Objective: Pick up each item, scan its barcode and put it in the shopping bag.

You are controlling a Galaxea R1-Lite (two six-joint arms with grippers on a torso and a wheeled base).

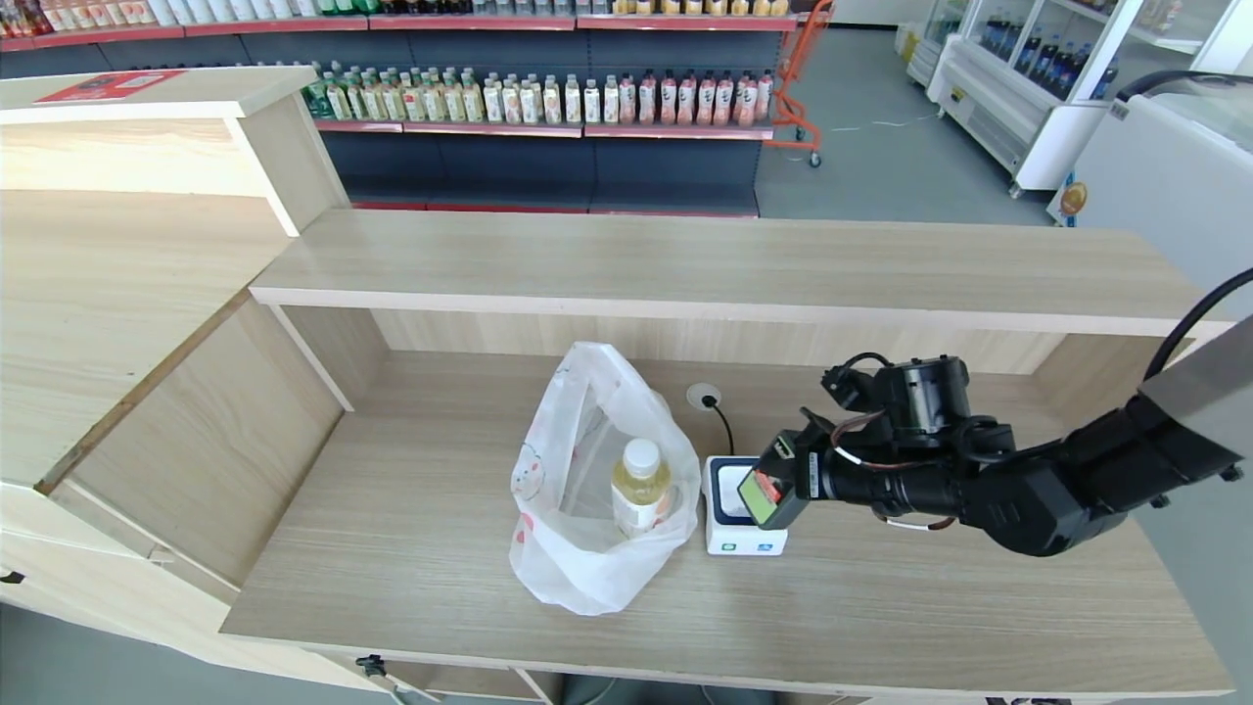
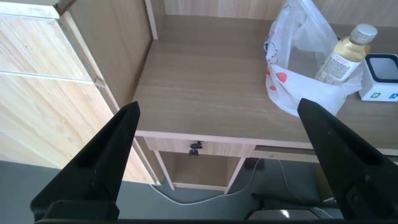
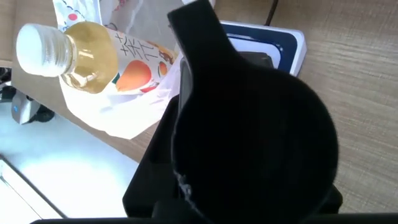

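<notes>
Right hand (image 1: pixel 773 478) holds green item (image 1: pixel 757 497) over scanner (image 1: pixel 725 501)

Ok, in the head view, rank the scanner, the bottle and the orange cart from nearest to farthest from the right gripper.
From the right gripper, which holds a small pack:
1. Scanner, just below it.
2. Bottle, in the bag to the left.
3. Orange cart, far back by the shelves.

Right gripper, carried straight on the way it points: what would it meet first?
Probably the white plastic shopping bag, on the side where the pale-yellow drink bottle stands. The right gripper points across the white box-shaped scanner; its height above that is unclear.
</notes>
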